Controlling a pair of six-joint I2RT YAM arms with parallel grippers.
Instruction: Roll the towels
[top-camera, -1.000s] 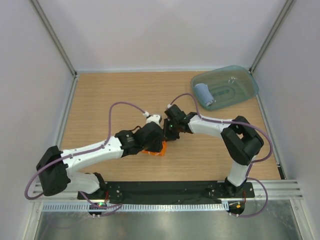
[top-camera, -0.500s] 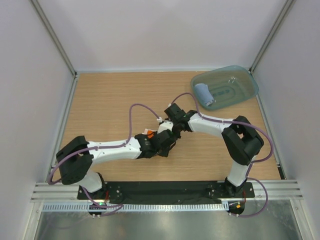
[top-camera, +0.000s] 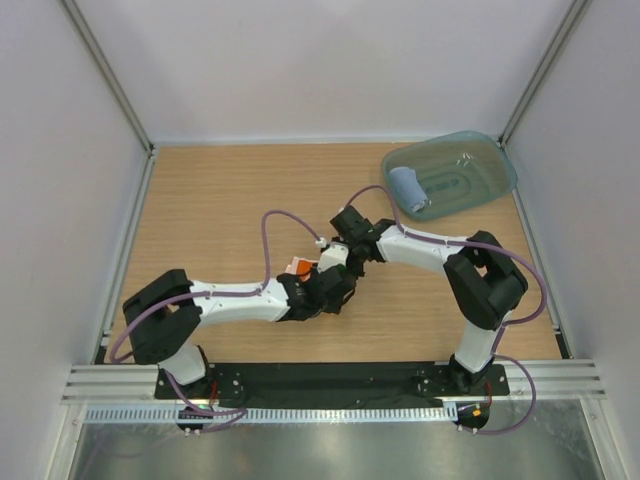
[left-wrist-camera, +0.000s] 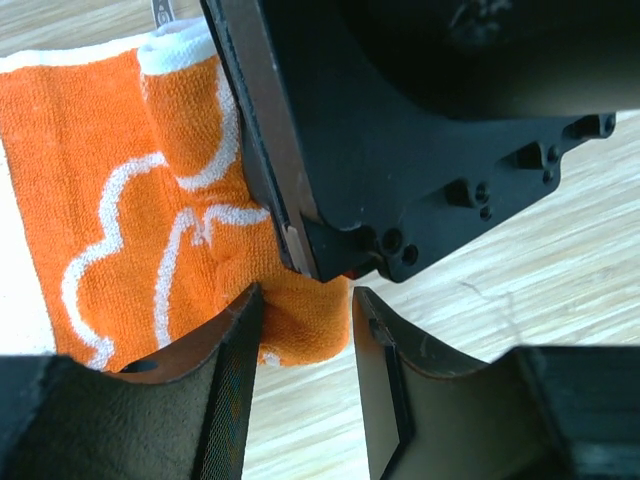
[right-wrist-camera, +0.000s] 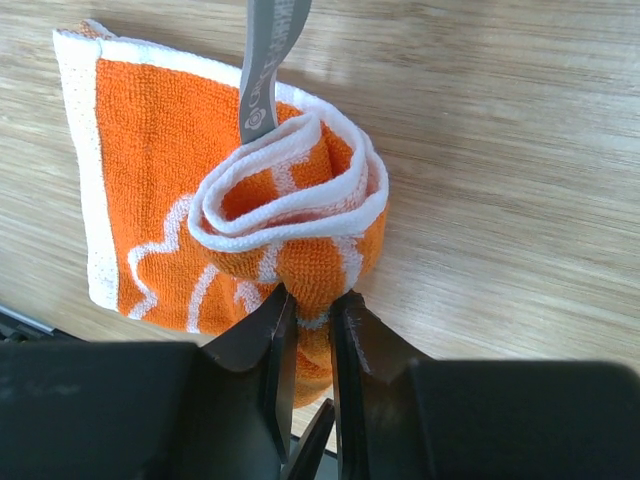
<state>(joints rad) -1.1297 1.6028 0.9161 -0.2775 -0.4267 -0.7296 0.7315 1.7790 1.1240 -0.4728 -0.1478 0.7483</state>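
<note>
Over the table (top-camera: 200, 200), the left arm (top-camera: 240, 298) reaches farther in than before, hiding most of the orange towel (right-wrist-camera: 150, 180) at centre. The far-right tray (top-camera: 490, 185) holds the rolled blue towel (top-camera: 407, 187). The right gripper (right-wrist-camera: 308, 310) pinches the orange towel's rolled end; the left gripper (left-wrist-camera: 305, 330) straddles its corner, grip unclear.

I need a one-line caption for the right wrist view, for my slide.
The right gripper pinches a partly rolled orange-and-white towel lying on the wooden table.

One towel (top-camera: 407, 187) lies in the far-right tray (top-camera: 480, 175), another towel (right-wrist-camera: 150, 180) centrally on the table (top-camera: 200, 200).
</note>
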